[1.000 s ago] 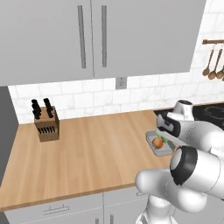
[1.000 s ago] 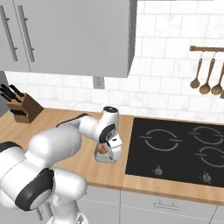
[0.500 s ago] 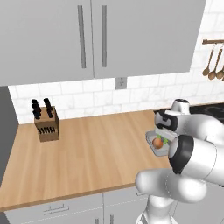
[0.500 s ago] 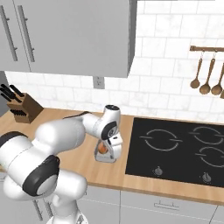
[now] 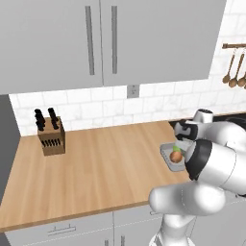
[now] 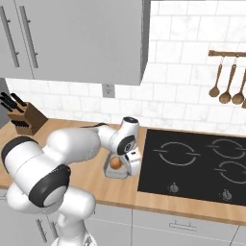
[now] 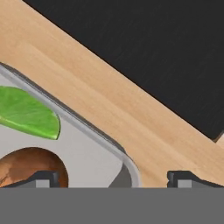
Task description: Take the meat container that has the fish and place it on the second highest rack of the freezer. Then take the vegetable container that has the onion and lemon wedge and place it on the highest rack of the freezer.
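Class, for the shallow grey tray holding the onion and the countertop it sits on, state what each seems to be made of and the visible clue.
Shallow grey tray: probably plastic or matte metal; flat uniform grey, smooth rounded raised rim, no shine. The look leaves it open.
Countertop: appears to be light wood with a satin finish; warm tan colour with faint straight grain lines running along it.

We see a light wood-grain worktop under flat grey cabinets with darker grey bar handles. Behind it, the wall is white tile with pale grout. The tray is light grey; in it lie a bright green lemon wedge and a brown-orange onion. Beside the tray, the hob is black with thin grey ring markings. The knife block is brown with black handles.
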